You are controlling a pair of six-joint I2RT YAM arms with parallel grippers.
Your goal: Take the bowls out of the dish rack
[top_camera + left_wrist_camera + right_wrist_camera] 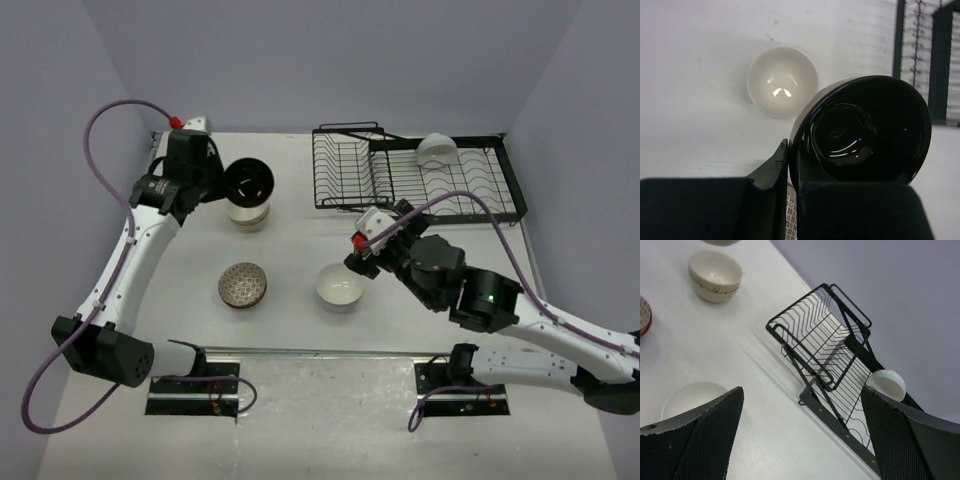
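Observation:
My left gripper is shut on the rim of a beige bowl with a dark inside. It holds that bowl high above a stack of two beige bowls on the table. My right gripper stands open and empty, high above the table, where a white bowl sits. A reddish-brown patterned bowl rests to the left of it. The black dish rack at the back right holds one white bowl tilted at its far edge.
Walls close in the table at the back and on both sides. The left wrist view also shows the white bowl and a corner of the rack. Both arm bases sit at the near edge.

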